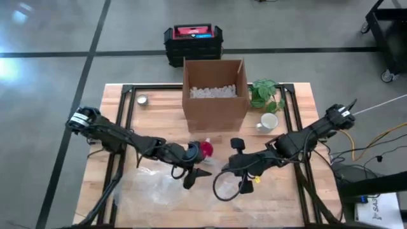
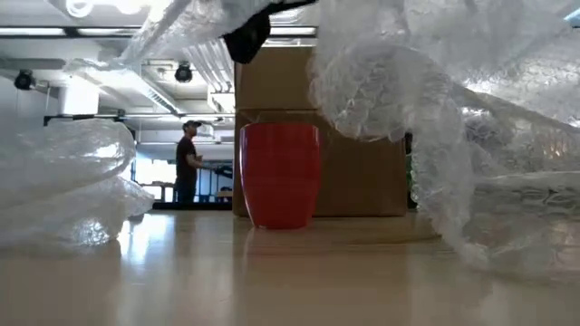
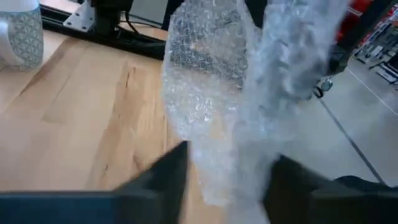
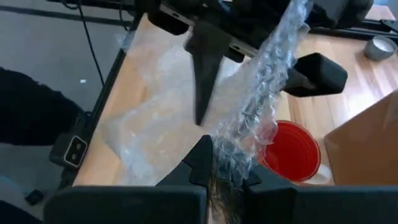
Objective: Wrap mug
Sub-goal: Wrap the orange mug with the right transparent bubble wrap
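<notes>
A: Biggest first. What've we got on the worktop [image 1: 159, 111]?

B: Cardboard box [image 1: 215, 95] at the back centre, open top w/ white packing fill inside. We'd guess it's there as the final drop spot, so the wrapping happens in front of it.

A: And the bubble wrap?

B: Bubble wrap sheet [image 1: 159, 187] lies across the front left of the worktop, one end lifted & bunched into a strand between both arms. Left pincer [image 3: 227, 180] sits around that strand, fingers fairly wide (whether it's actually pinching, we cannot tell). Right pincer [image 4: 227, 171] is clamped narrow on the same strand, holding it taut upward, probably so we can draw it over the mug.

A: Where's the mug?

B: Red mug [image 1: 205, 148] stands upright just in front of the box, between the two pincers, mouth up. Not covered yet; low view shows it bare, wrap hanging on either side.

A: Room to move?

B: Tight behind: the box wall is near the mug, so swinging the wrap round the back looks awkward. Front & left are more open, though the loose sheet covers that area. To the right there's a 2nd, pale mug [image 1: 268, 122] & a small plant [image 1: 266, 94] near the frame rail, well apart from the red one. Small tin [image 1: 142, 100] at back left, out of the way.
</notes>
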{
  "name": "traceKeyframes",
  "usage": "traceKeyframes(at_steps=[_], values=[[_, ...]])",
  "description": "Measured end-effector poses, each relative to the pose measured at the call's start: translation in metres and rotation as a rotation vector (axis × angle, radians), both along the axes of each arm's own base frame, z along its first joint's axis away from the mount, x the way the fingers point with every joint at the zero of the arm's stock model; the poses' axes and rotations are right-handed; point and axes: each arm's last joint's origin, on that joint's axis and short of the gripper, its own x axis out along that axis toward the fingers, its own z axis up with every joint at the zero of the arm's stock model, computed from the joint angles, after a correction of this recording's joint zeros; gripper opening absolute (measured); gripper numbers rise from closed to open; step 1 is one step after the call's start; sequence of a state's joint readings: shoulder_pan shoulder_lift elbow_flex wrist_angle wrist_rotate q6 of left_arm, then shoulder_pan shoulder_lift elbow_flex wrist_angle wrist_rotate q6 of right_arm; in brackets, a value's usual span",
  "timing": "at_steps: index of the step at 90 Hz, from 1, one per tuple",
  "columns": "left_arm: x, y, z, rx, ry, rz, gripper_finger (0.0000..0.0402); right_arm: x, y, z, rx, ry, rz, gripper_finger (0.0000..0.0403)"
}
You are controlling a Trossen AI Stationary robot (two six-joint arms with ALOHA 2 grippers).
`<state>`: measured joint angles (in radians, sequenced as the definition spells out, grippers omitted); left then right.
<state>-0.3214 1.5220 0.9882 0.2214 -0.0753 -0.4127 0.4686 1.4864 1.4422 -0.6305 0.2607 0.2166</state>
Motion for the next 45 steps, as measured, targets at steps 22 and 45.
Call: traceKeyframes(at_steps=[22, 45], values=[[-0.032, 0.015, 0.025, 0.060, 0.068, 0.148, 0.0004, -0.027, -0.009, 0.026, 0.156, 0.255, -0.132, 0.0068], [-0.060, 0.028, 0.048, 0.079, 0.065, 0.253, 0.0001, -0.060, 0.020, -0.006, 0.173, 0.457, -0.244, 0.0142]])
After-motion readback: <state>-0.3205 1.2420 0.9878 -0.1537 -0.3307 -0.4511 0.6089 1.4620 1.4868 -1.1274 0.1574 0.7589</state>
